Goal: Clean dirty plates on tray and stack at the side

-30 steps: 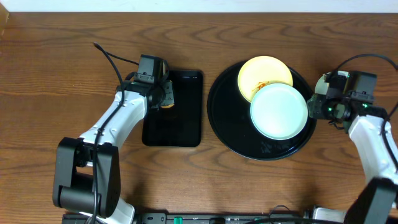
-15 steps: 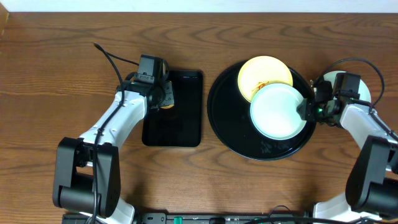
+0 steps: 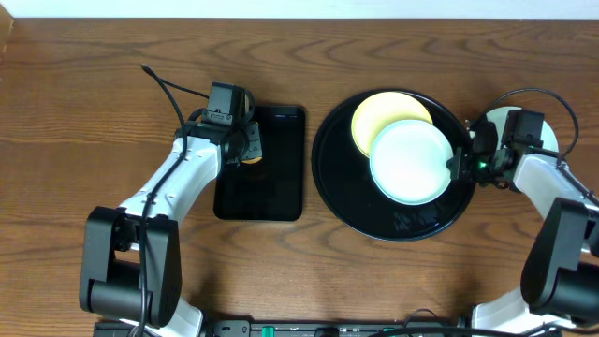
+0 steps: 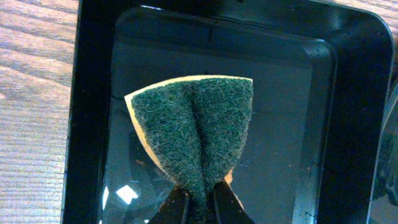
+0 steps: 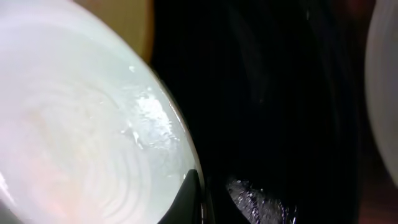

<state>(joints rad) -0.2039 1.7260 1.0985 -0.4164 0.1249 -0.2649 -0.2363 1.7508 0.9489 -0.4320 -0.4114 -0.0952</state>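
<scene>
Plates come first: a mint-green plate (image 3: 409, 161) lies on the big round black tray (image 3: 393, 223), and it rests partly on top of a yellow plate (image 3: 382, 110) near the back of the tray. The green one looks shiny and wet in the right wrist view, and I can see no sauce on it. Part of the yellow plate is hidden under it, so I cannot tell if that one is dirty. Off the tray, on the right, a pale round thing (image 5: 385, 93) peeks out from under the arm. I think it is the third plate, already put at the side.

The right tool (image 3: 461, 166) is at the right edge of the green plate. One finger (image 5: 188, 199) shows touching the rim, and the tool is pinching the plate.

The left tool (image 4: 200, 200) is squeezed tight on a folded green sponge (image 4: 199, 124). It holds the sponge over the small black box-shaped tray (image 4: 93, 124), which sits on the wooden surface (image 3: 94, 56).

I think the job now is to take the green plate. The right tool already has a pinch on the rim; next comes a lift up off the yellow plate and over the tray's edge, then a soft drop onto the plate at the side
</scene>
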